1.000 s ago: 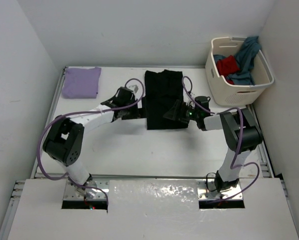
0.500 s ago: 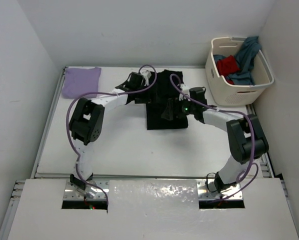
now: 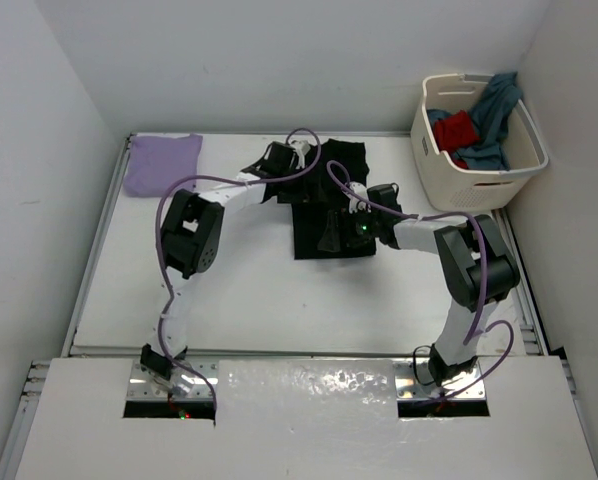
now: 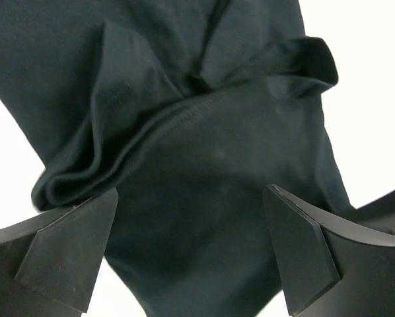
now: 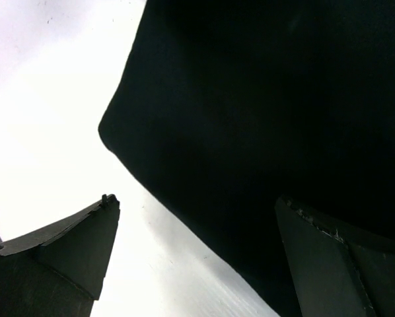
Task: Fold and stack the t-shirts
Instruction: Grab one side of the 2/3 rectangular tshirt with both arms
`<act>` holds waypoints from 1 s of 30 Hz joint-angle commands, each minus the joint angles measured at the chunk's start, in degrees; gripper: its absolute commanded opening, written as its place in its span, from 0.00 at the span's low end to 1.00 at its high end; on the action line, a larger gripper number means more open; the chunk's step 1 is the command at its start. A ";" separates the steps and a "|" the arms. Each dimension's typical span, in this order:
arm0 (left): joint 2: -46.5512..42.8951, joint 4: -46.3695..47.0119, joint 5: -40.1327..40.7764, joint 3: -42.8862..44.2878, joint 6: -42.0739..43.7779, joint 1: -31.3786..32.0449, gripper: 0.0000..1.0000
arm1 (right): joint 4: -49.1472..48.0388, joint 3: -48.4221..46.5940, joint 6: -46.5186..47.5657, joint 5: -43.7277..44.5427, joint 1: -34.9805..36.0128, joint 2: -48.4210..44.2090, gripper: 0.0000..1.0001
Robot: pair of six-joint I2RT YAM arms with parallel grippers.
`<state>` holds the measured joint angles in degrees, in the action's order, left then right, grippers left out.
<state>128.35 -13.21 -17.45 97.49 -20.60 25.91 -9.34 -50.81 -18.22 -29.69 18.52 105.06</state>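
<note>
The plain black cloth t-shirt [image 3: 347, 165] lies partly folded on the white table [image 3: 249, 290], just toward twelve o'clock of centre. The folded lavender cloth t-shirt [image 3: 162, 165] sits well apart at ten o'clock. The red t-shirt [image 3: 457, 130] and teal t-shirt [image 3: 494, 110] wait in the cream plastic laundry basket [image 3: 479, 185] at two o'clock. The left gripper [image 4: 191, 198] hangs over a rumpled, bunched ridge of the black cloth with its jaws spread and nothing between them. The right gripper [image 5: 196, 201] is equally wide apart, straddling a rounded edge where black cloth meets bare table. The step looks like taking hold for the next fold. To do it well, the left should drop far enough to catch every layer of that ridge, the right should bite the edge rather than the flat middle, and both should then lift together so the cloth stays taut. No brand, label or writing can be read anywhere.
</note>
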 commanded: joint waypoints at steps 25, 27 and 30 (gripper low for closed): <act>9.59 4.77 0.14 30.24 0.12 -9.65 1.00 | 11.34 -7.62 5.81 2.53 -0.15 -0.72 0.99; 3.17 4.51 -0.39 24.54 1.26 -9.65 1.00 | 13.81 -10.78 6.35 5.24 -0.15 -3.26 0.99; -5.79 5.47 0.40 13.66 0.04 -9.56 1.00 | 14.79 -11.95 3.72 10.17 -0.33 -7.65 0.99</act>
<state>135.72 -11.70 -16.51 116.60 -20.86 16.01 3.14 -59.55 -14.44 -24.67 18.50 104.36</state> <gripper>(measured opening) 0.998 0.992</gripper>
